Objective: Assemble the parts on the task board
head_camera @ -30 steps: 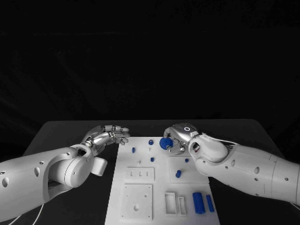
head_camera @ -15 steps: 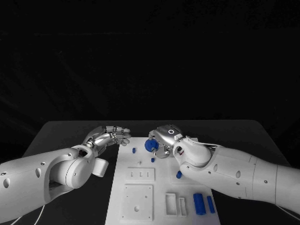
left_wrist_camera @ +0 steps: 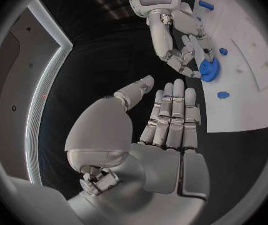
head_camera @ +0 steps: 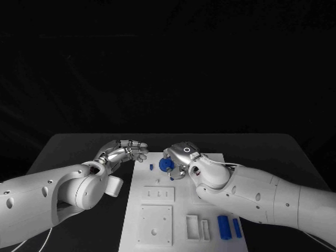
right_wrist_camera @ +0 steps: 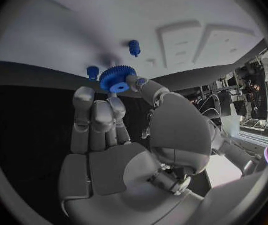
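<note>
Gear [head_camera: 166,164] pinched in our right robot hand [head_camera: 180,157] above the task board [head_camera: 157,220], poised for a peg [head_camera: 151,167]; our left robot hand [head_camera: 123,151] hovers spread, empty, just beside.

The round blue toothed gear [right_wrist_camera: 116,78] appears as smooth matt plastic with a finely ridged rim. The flat white rectangular task board [head_camera: 157,210] has a matt, smooth plastic-like surface. The silver metallic right hand [right_wrist_camera: 118,135] and left hand [left_wrist_camera: 153,135] show a satin sheen. The black desk [head_camera: 77,152] is matt.
</note>
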You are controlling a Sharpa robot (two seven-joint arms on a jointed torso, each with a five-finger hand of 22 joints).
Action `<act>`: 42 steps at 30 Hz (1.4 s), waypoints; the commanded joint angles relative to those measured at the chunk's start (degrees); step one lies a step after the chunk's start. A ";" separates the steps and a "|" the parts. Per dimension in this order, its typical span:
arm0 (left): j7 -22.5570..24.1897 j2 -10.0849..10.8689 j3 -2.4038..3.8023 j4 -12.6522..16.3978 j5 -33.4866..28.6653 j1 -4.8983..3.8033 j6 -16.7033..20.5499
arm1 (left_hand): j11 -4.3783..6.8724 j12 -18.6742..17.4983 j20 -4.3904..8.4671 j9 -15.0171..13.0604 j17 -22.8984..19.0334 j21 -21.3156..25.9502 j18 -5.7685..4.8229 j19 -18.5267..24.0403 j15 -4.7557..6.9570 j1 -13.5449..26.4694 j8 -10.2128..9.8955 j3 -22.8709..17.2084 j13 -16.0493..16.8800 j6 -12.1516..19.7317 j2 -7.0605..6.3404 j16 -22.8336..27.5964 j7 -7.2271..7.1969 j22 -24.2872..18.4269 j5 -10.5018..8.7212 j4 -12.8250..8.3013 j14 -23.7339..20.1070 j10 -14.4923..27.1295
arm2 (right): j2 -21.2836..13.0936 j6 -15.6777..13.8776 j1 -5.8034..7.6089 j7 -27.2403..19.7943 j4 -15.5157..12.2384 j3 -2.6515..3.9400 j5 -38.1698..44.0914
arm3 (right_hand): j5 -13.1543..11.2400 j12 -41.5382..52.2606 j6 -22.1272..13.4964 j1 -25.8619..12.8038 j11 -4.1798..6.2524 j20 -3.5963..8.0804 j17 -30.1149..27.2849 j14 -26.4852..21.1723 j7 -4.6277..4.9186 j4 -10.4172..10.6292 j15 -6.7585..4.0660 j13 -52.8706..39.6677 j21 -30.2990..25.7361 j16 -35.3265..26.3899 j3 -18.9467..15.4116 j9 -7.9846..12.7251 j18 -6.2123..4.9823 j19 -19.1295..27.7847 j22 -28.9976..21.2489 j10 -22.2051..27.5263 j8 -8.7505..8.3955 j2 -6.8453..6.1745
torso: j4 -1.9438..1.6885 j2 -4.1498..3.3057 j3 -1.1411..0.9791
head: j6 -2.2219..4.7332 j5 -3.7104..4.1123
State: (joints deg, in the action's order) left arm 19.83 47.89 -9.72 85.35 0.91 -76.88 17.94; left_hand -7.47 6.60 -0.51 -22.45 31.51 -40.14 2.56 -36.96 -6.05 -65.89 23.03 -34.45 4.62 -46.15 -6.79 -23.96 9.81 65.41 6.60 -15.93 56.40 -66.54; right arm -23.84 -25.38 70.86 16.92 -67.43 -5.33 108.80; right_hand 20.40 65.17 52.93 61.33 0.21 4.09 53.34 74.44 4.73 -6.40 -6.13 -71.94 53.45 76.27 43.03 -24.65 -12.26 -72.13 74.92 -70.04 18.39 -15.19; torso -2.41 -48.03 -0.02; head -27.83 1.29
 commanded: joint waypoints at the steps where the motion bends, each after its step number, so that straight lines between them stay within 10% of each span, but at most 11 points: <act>1: 0.63 -0.13 0.05 0.16 -0.09 -0.08 0.07 | -0.19 -0.20 0.12 -0.08 0.11 -0.31 1.03 0.39 0.00 0.26 -0.22 -0.03 0.00 -0.04 0.01 0.39 0.24 -0.05 -0.10 -0.25 -0.15 -0.14 | 0.38 0.03 -0.20 -0.15 0.55 -0.08 1.02 | -0.22 0.06 2.62 0.10 0.04 0.43 0.07 0.17 1.49 0.10 -0.35 0.11 0.18 -0.22 0.31 -0.20 -2.74 -0.11 0.86 -0.18 0.15 -0.65 | 0.03 0.00 -0.03 | -0.07 -0.16; 34: 0.44 -0.28 0.05 -0.10 -0.09 -0.08 -0.14 | -0.20 -0.26 0.12 -0.13 0.17 -0.37 1.01 0.44 0.00 0.34 -0.29 0.01 0.00 -0.03 -0.03 0.44 0.25 -0.11 -0.11 -0.24 -0.15 -0.15 | 1.33 0.99 -0.64 -0.52 3.27 -0.80 0.34 | -1.44 -0.95 2.05 0.05 -0.10 0.36 0.22 0.11 1.65 0.06 -0.23 0.79 0.05 -0.60 0.01 -0.11 -2.74 0.11 0.81 0.74 -0.19 -1.03 | 0.06 0.09 -0.05 | -0.47 -0.40; 42: 0.42 -0.31 0.05 -0.10 -0.09 -0.08 -0.18 | -0.20 -0.27 0.12 -0.14 0.18 -0.39 1.01 0.45 0.00 0.36 -0.31 0.02 0.00 -0.02 -0.04 0.46 0.25 -0.12 -0.12 -0.24 -0.15 -0.15 | 1.47 0.68 -0.64 -0.82 3.52 -0.88 -0.58 | -5.42 -1.70 1.09 0.09 -0.36 0.30 0.48 0.15 1.92 -0.08 0.01 1.33 -0.13 -1.00 -0.55 0.11 -2.74 0.27 0.73 1.43 -0.75 -1.27 | 0.11 0.08 -0.04 | -0.54 -0.51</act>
State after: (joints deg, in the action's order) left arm 19.79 47.72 -9.72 85.13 0.91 -76.88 17.95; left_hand -7.47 6.60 -0.51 -22.51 31.60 -40.14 2.54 -36.96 -6.05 -65.89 23.03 -34.45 4.62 -46.15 -6.79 -23.73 9.80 65.38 6.60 -15.93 56.40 -66.54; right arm -22.42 -25.25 70.35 16.74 -63.94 -6.10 108.63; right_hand 15.29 63.67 52.82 61.32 -0.11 4.31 53.77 74.63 4.85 -6.60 -5.95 -70.65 53.45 75.49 42.82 -24.73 -12.26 -72.14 74.91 -68.89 17.90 -15.78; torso -2.30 -47.95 -0.10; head -28.35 0.80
